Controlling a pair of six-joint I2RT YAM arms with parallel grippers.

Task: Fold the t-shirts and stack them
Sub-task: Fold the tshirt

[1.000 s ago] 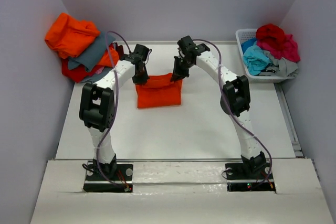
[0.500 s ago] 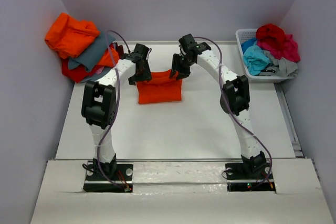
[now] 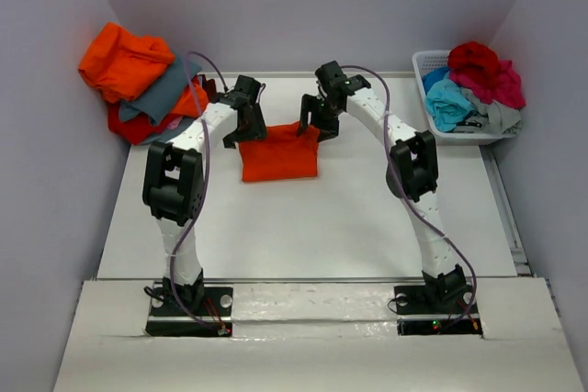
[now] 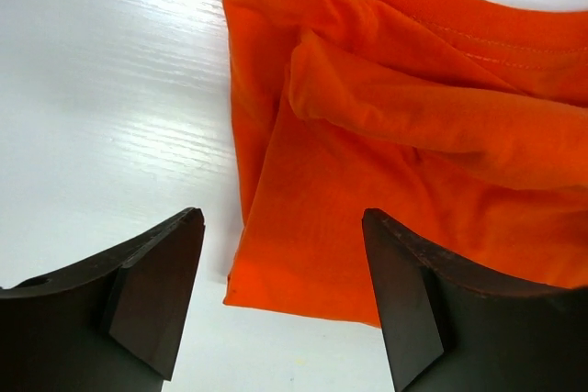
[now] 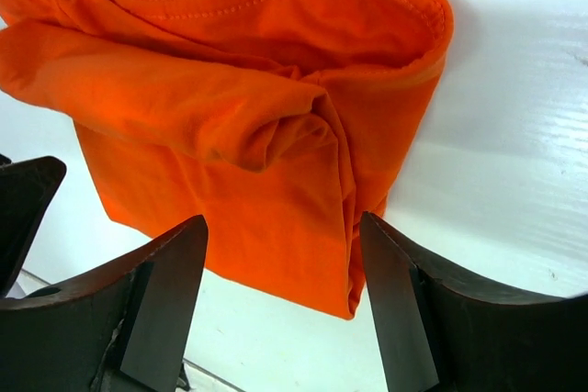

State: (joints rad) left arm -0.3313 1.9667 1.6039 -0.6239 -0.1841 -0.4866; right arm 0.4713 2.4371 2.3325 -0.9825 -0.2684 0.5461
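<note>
When seen from the top external cam, a folded orange t-shirt lies flat on the white table, toward the far side, roughly centred btwn the two arms. The left gripper hangs over its far-left corner & the right gripper over its far-right corner; even from this height the jaws can be seen to be open. In the far-left corner sits a loose pile of t-shirts: bright orange on top, slate-grey across the middle, red underneath. At far right a white basket holds more t-shirts, red, crimson, turquoise & grey, heaped above its rim. Left wrist cam: both dark fingers stand spread wide w/ nothing pinched. The shirt's corner lies on the table below the gap, mostly toward the right finger, its cloth in soft creases w/ a stitched hem along the top. Bare white tabletop fills the left of that view. Right wrist cam: fingers likewise wide apart, gripping nothing. The shirt's other corner lies beneath, a rolled fold running across it & a stitched hem curving round the top edge, w/ bare table to the right. Whether the fingertips touch the cloth can't be told.
</note>
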